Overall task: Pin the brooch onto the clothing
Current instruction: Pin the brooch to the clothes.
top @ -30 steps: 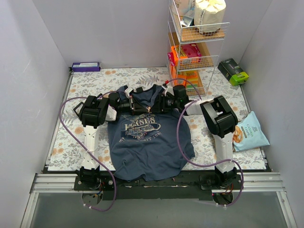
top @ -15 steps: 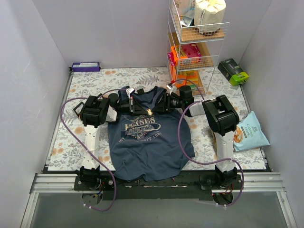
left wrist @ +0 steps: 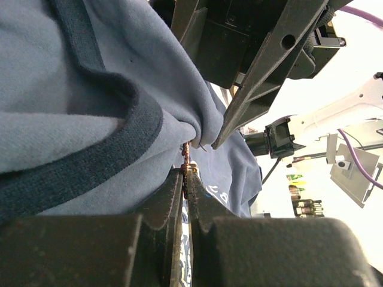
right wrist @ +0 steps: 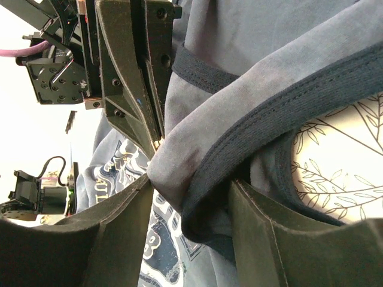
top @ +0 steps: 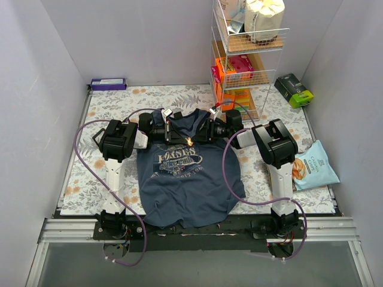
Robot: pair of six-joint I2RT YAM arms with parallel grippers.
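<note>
Jaws: left gripper clenched on the brooch, a small coppery piece pinched at the fingertips. Right gripper grasps a bunched fold of the clothing, dark trim and blue fabric filling the gap between its fingers. The two grippers meet tip to tip at the neckline, brooch touching the lifted fold. Clothing lies flat on the floral table between both arms, print up and hem toward the bases, only the neck area raised. Wire shelf stands at far right, snack bag beside the right arm.
</note>
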